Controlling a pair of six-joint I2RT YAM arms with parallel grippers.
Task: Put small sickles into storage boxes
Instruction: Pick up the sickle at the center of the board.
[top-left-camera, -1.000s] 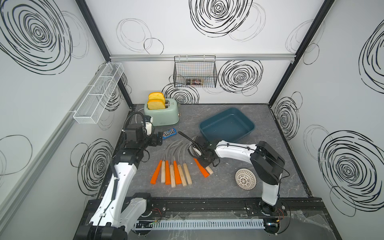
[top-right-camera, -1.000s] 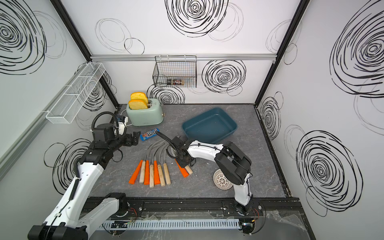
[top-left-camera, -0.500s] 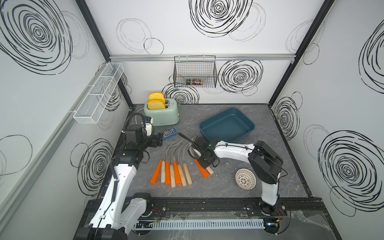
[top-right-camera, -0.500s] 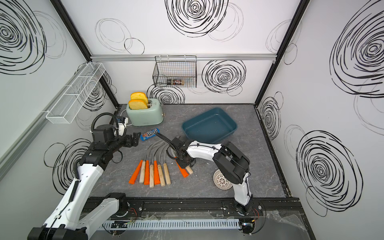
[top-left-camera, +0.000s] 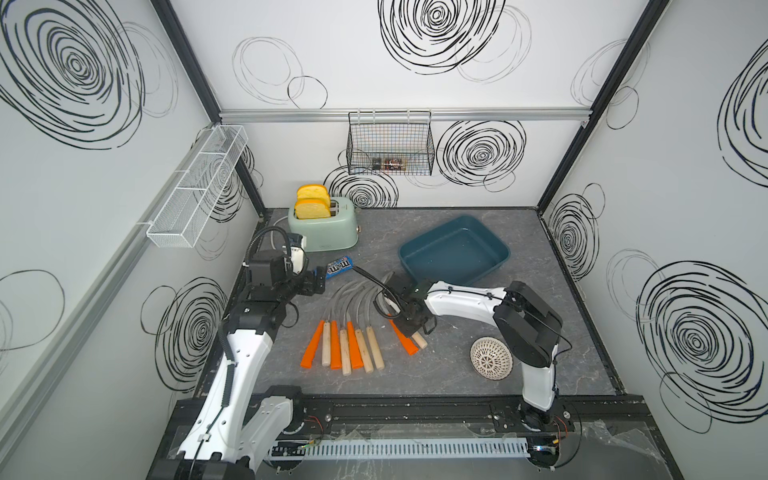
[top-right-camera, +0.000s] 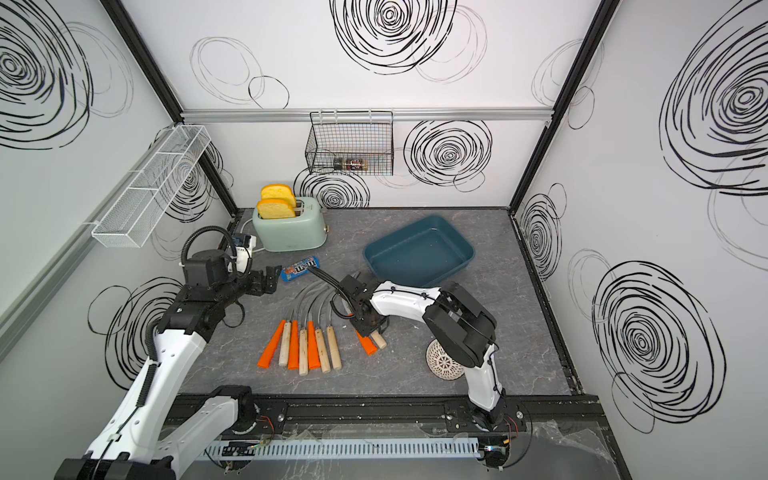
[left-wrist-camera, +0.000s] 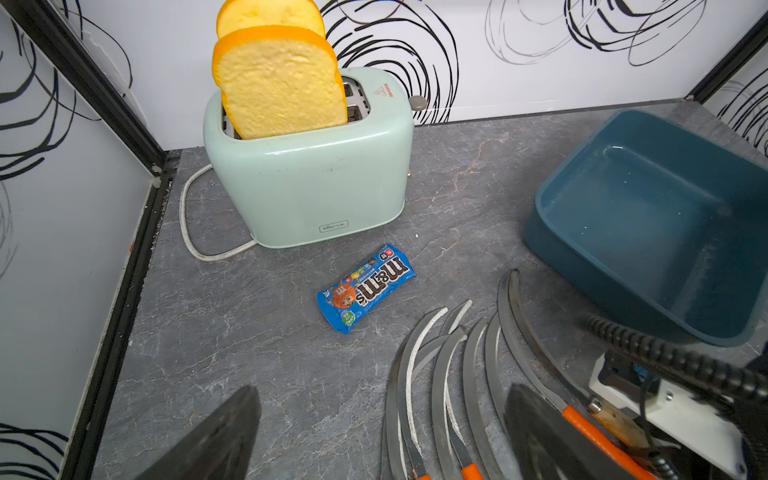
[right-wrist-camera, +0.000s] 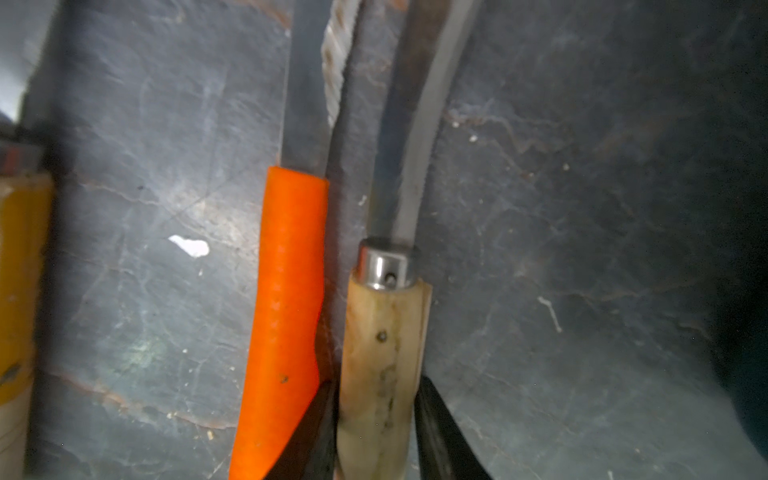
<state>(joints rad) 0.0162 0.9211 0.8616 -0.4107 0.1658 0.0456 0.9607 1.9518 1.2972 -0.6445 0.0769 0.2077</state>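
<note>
Several small sickles (top-left-camera: 345, 345) lie side by side in both top views, orange and pale wooden handles near me, grey blades (left-wrist-camera: 440, 374) curving away. To their right lies a separate pair: an orange-handled sickle (right-wrist-camera: 286, 291) and a wooden-handled sickle (right-wrist-camera: 384, 357). My right gripper (top-left-camera: 409, 328) is down on this pair; its black fingers (right-wrist-camera: 440, 436) press both sides of the wooden handle, the orange handle just outside. The teal storage box (top-left-camera: 453, 253) sits behind, nothing in it. My left gripper (top-left-camera: 316, 282) hovers open left of the blades, holding nothing.
A mint toaster (top-left-camera: 324, 226) with two bread slices stands at the back left, a blue candy packet (top-left-camera: 338, 266) in front of it. A white round strainer (top-left-camera: 491, 357) lies by the right arm's base. A black wire basket (top-left-camera: 390, 143) and white mesh shelf (top-left-camera: 195, 195) hang on the walls.
My right gripper's jaws have narrowed onto the wooden handle and the arm has shifted slightly left. The left arm has not moved.
</note>
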